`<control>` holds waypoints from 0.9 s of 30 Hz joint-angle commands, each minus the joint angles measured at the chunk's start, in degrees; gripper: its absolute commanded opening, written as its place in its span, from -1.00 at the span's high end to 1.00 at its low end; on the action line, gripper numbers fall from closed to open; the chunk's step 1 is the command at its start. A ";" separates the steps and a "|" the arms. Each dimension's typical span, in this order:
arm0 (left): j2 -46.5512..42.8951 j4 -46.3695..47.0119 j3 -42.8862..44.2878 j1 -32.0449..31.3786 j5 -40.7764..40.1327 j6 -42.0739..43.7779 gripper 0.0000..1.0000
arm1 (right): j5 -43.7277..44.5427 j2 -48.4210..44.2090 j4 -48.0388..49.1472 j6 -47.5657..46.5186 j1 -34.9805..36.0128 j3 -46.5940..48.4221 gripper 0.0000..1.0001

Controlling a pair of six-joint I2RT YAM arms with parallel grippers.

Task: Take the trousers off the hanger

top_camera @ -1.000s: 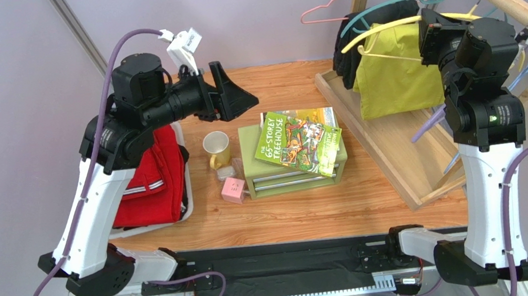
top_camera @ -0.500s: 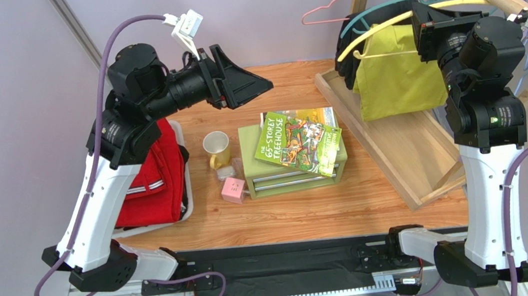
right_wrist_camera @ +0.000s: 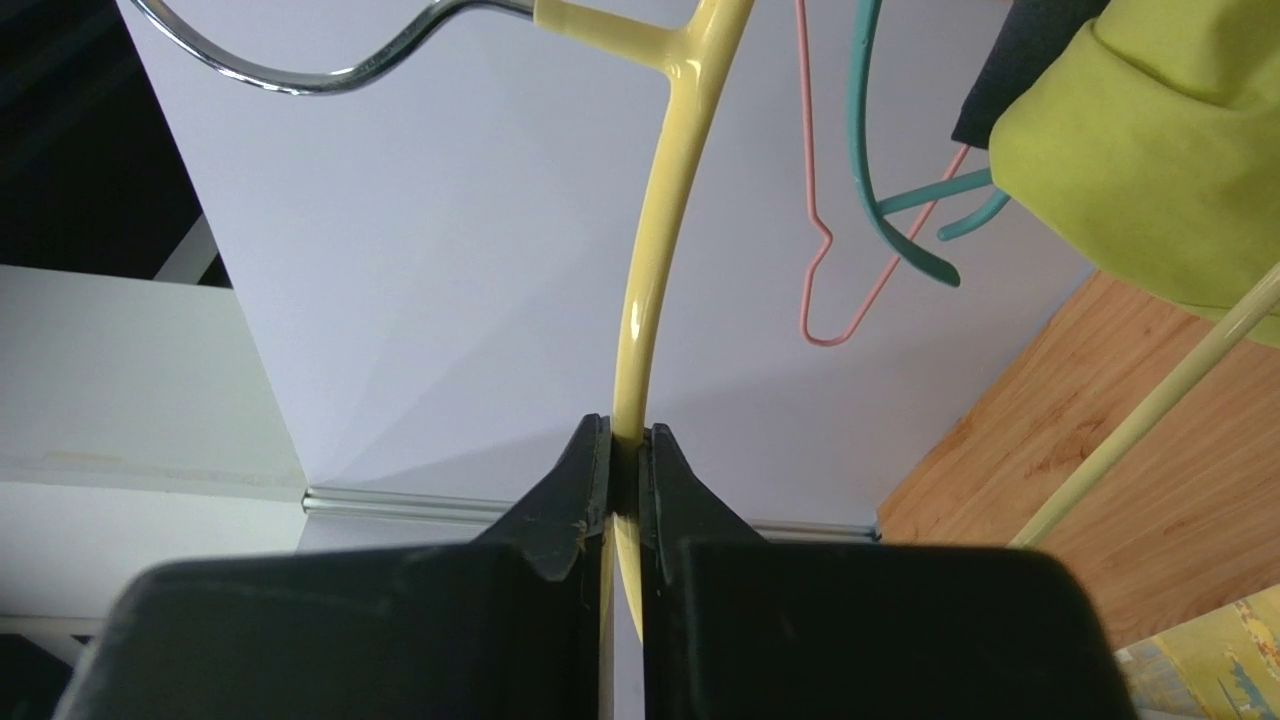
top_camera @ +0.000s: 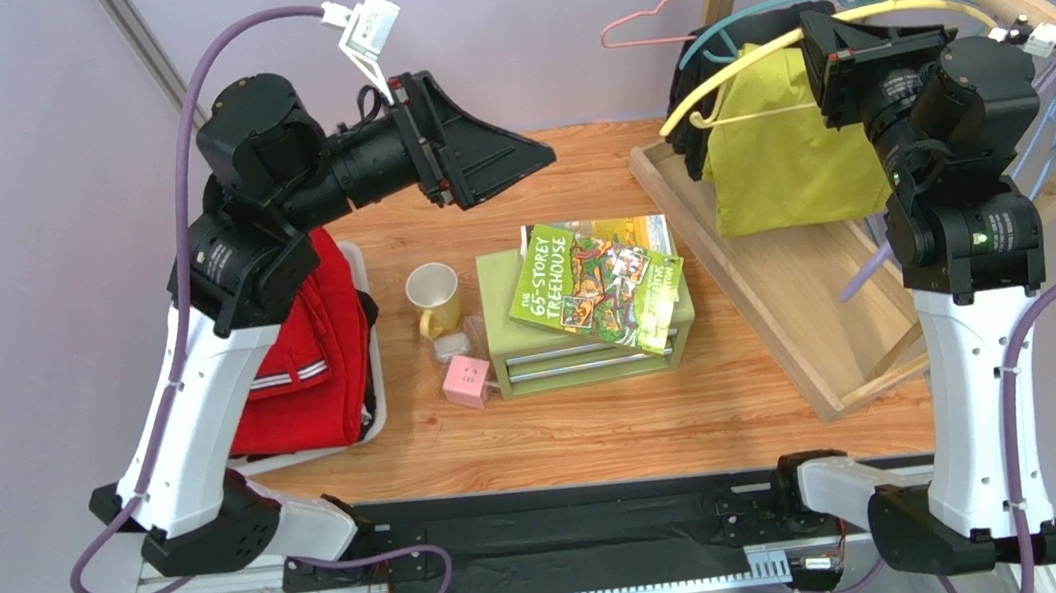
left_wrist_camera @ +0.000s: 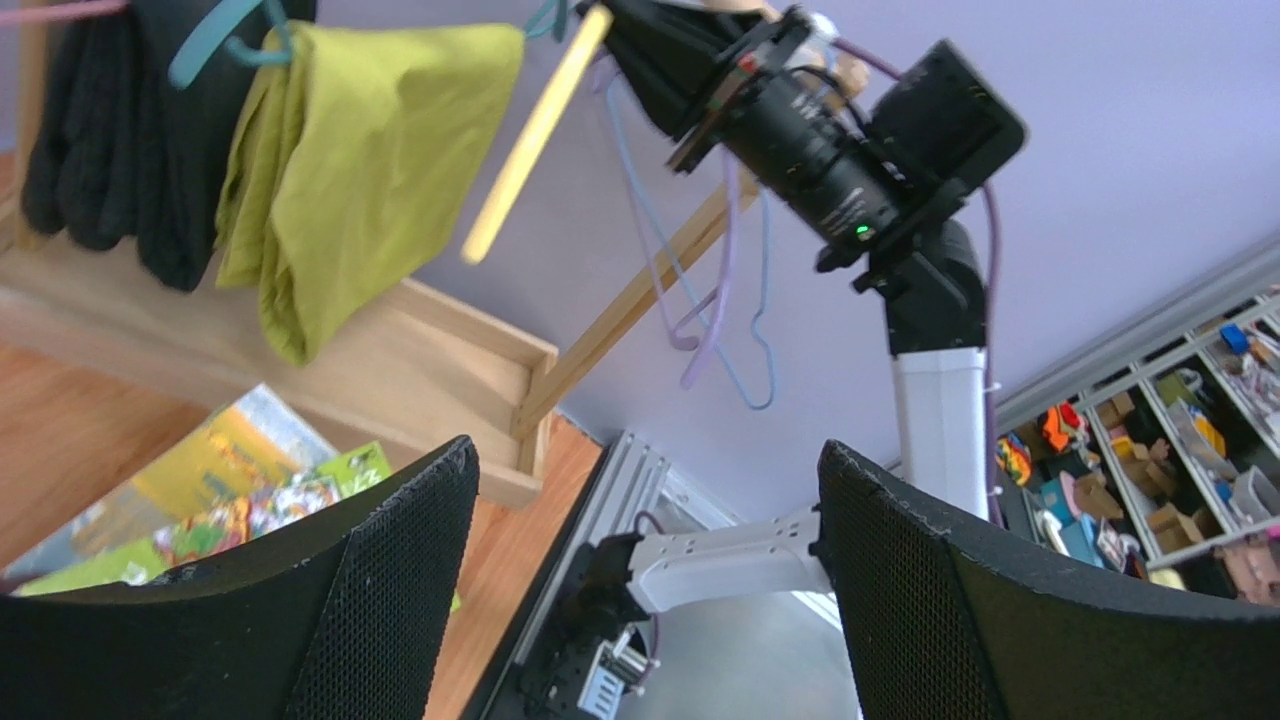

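- Overhead view: yellow-green trousers point(top_camera: 785, 144) hang folded over a teal hanger point(top_camera: 740, 61) at the right rear, above a tilted wooden tray point(top_camera: 791, 295). The right gripper point(top_camera: 822, 49) sits against a yellow hanger's arm, but its jaws are hidden behind its own black body here. Dark garments point(top_camera: 690, 111) behind the yellow-green pair are mostly covered, so their number cannot be told. Red trousers point(top_camera: 307, 357) lie in a white bin point(top_camera: 371, 349) at the left, partly hidden by the left arm. The left gripper point(top_camera: 541, 162) is raised above the table point(top_camera: 609, 408), jaws spread, holding nothing.
- Left wrist view: both black jaws stand wide apart at the bottom edge, with nothing between them. The yellow-green trousers point(left_wrist_camera: 353, 165) and the dark garments point(left_wrist_camera: 113, 135) hang at the upper left, cut off by the top of the frame.
- Right wrist view: the jaws are closed tight on the yellow hanger's point(right_wrist_camera: 661, 285) arm. Only a corner of the yellow-green trousers point(right_wrist_camera: 1165, 143) shows at the upper right.
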 commanded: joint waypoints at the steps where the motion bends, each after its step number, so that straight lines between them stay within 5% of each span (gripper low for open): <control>1: 3.79 4.79 8.14 -3.48 2.46 2.55 -0.78 | -5.57 -0.08 4.18 1.13 -0.14 0.76 1.00; 13: 18.46 1.03 23.00 -14.73 -3.50 19.86 -0.81 | -13.74 -3.50 -3.28 2.80 -0.14 1.98 1.00; 21: 20.93 1.19 20.64 -19.83 -14.15 27.69 -0.76 | -17.61 -7.37 -7.06 4.03 -0.14 1.90 1.00; 27: 23.04 0.40 20.63 -21.85 -16.44 27.87 -0.27 | -19.37 -8.87 -8.03 5.26 -0.05 2.42 1.00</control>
